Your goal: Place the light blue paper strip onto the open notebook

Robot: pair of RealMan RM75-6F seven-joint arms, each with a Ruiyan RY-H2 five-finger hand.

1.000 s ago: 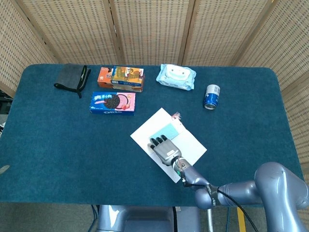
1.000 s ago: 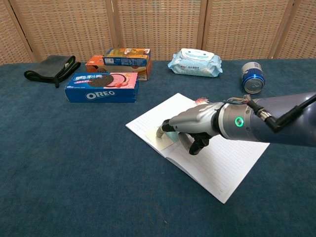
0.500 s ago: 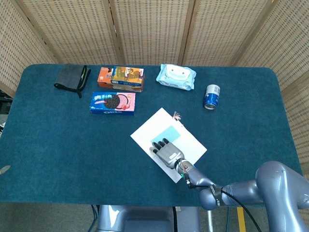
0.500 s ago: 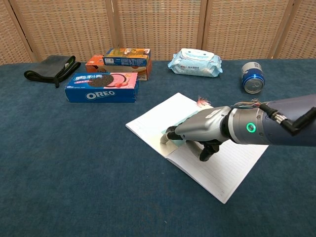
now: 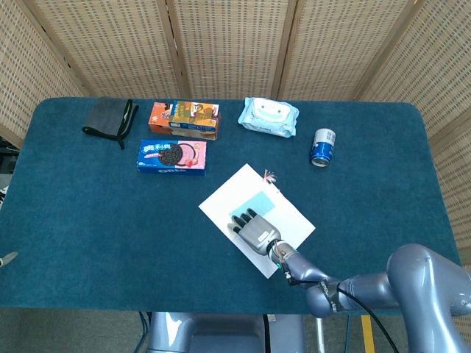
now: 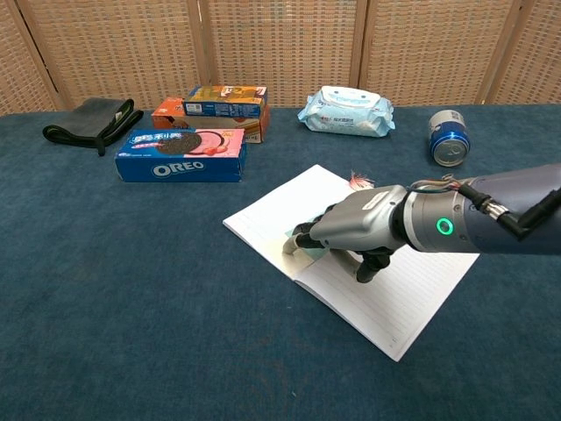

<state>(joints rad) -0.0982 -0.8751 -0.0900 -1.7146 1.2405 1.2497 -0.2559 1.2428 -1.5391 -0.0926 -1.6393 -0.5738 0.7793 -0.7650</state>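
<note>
The open notebook [image 5: 221, 204] [image 6: 279, 210] lies white and lined at the table's middle. The light blue paper strip [image 5: 259, 200] lies flat on its page; in the chest view only its near corner [image 6: 301, 249] peeks out from under the fingers. My right hand [image 5: 254, 229] [image 6: 355, 231] is tilted down over the notebook, fingers half curled and apart, their tips at the strip's near edge. Whether they touch the paper I cannot tell. Nothing is pinched in the hand. Only a fingertip of my left hand appears, at the head view's left edge.
An Oreo box [image 5: 171, 156], an orange snack box [image 5: 185, 119] and a dark pouch [image 5: 110, 118] sit at the back left. A wet-wipes pack [image 5: 268, 116] and a blue can [image 5: 322, 147] stand at the back right. A small pink tassel [image 5: 268, 176] lies at the notebook's far corner.
My right hand has drawn back a little toward me, off the strip. More of the light blue paper now shows, lying flat on the page.
</note>
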